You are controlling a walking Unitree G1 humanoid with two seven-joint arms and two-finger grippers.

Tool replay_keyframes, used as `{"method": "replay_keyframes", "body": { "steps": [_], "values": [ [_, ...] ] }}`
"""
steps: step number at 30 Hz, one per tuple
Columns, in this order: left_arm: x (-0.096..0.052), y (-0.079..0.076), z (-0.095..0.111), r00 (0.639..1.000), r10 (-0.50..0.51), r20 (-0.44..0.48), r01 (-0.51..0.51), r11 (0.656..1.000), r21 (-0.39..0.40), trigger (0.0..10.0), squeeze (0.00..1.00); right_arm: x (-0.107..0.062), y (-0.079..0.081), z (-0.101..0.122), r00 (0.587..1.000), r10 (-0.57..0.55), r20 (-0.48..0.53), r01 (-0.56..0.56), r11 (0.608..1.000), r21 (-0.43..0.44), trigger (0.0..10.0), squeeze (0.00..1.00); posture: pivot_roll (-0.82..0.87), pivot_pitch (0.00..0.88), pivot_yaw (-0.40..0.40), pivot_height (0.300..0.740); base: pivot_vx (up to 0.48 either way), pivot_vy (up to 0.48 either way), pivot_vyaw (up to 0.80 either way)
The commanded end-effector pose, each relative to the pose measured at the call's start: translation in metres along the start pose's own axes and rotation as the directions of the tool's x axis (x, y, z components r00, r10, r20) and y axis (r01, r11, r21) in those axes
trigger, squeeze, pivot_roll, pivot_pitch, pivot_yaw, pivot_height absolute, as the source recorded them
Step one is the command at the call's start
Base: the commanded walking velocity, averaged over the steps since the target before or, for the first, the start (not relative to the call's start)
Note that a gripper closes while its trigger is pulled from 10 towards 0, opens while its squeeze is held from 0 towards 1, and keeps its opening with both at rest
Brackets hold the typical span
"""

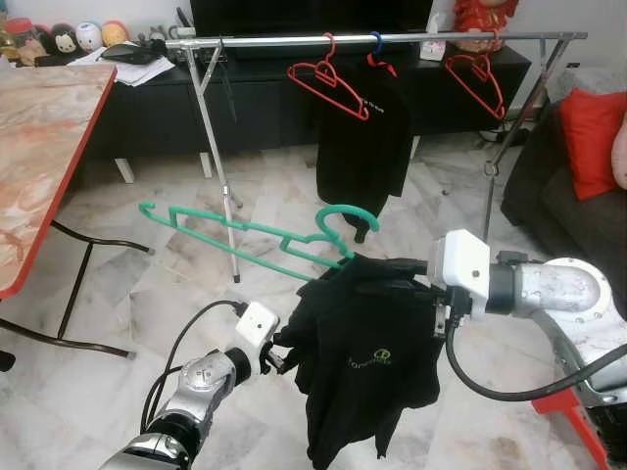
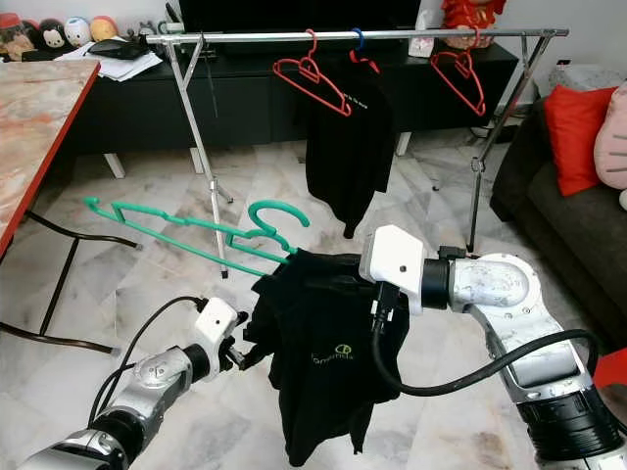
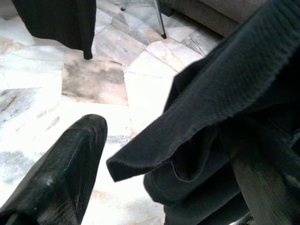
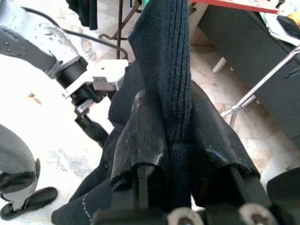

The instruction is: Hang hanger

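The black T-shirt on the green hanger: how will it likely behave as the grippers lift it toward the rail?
Probably floppy: the black T-shirt sags in folds below the right gripper, shut on its collar. It likely sways and could slide off the tilted green hanger. It seems light; the left gripper holds just an edge.

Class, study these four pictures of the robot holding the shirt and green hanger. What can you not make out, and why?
- Right gripper: head views, its fingers are buried in the black shirt.
- Green hanger: its right end is under shirt cloth.
- Left gripper: wrist view, one finger is covered by cloth.
- Shirt logo: too small to read.
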State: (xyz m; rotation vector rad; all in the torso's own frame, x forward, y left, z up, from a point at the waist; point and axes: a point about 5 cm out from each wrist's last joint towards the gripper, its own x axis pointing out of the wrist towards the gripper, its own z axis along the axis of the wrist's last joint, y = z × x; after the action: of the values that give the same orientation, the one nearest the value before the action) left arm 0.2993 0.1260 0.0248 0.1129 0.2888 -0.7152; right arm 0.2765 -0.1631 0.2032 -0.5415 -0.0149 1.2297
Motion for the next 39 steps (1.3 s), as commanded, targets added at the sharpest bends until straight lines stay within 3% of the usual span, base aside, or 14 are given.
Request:
{"method": "replay_keyframes", "body": {
  "steps": [1, 10, 11, 12, 13, 14, 15, 39],
  "values": [
    [-0.004, 0.002, -0.003, 1.0, 0.005, 0.003, -0.005, 1.0, -0.012, 10.0, 0.0, -0.002, 0.002, 0.008, 1.0, 0.017, 0.019, -0.016, 0.999, -0.031, 0.0, 0.0, -0.24, 0.054, -0.026, 0.74, 0.0, 0.0, 0.0],
    [-0.004, 0.004, -0.002, 1.0, 0.019, 0.007, -0.019, 1.0, -0.017, 10.0, 0.0, -0.002, 0.003, 0.006, 1.0, 0.021, 0.01, -0.021, 0.999, -0.028, 0.0, 0.0, -0.24, 0.054, -0.026, 0.74, 0.0, 0.0, 0.0],
    [-0.003, 0.002, -0.003, 1.0, 0.01, 0.002, -0.01, 1.0, -0.014, 4.9, 0.0, -0.001, 0.004, 0.006, 1.0, 0.026, 0.013, -0.026, 0.999, -0.029, 0.0, 0.0, -0.24, 0.055, -0.026, 0.74, 0.0, 0.0, 0.0],
    [-0.002, -0.001, -0.004, 1.0, 0.002, -0.003, -0.002, 1.0, -0.012, 4.8, 0.0, 0.0, 0.004, 0.007, 0.999, 0.03, 0.016, -0.03, 0.999, -0.031, 0.0, 0.0, -0.25, 0.055, -0.026, 0.74, 0.0, 0.0, 0.0],
    [-0.001, -0.002, -0.004, 1.0, -0.005, -0.006, 0.005, 1.0, -0.012, 2.8, 0.0, 0.001, 0.005, 0.008, 0.999, 0.034, 0.02, -0.034, 0.999, -0.033, 0.0, 0.0, -0.25, 0.055, -0.026, 0.74, 0.0, 0.0, 0.0],
    [0.0, -0.004, -0.004, 1.0, -0.01, -0.008, 0.01, 1.0, -0.013, 2.8, 0.0, 0.002, 0.005, 0.009, 0.999, 0.037, 0.025, -0.036, 0.999, -0.036, 0.0, 0.0, -0.25, 0.055, -0.026, 0.74, 0.0, 0.0, 0.0],
    [0.001, -0.005, -0.004, 1.0, -0.015, -0.009, 0.015, 1.0, -0.014, 0.0, 0.0, 0.002, 0.004, 0.01, 0.999, 0.039, 0.027, -0.038, 0.999, -0.038, 0.0, 0.0, -0.25, 0.055, -0.026, 0.74, 0.0, 0.0, 0.0],
    [-0.004, -0.013, -0.02, 0.996, -0.064, -0.068, 0.061, 0.997, -0.043, 0.0, 0.0, 0.002, 0.001, 0.01, 1.0, 0.012, 0.027, -0.011, 0.999, -0.045, 0.0, 0.0, -0.24, 0.05, -0.021, 0.74, 0.0, 0.0, 0.0]
  ]
}}
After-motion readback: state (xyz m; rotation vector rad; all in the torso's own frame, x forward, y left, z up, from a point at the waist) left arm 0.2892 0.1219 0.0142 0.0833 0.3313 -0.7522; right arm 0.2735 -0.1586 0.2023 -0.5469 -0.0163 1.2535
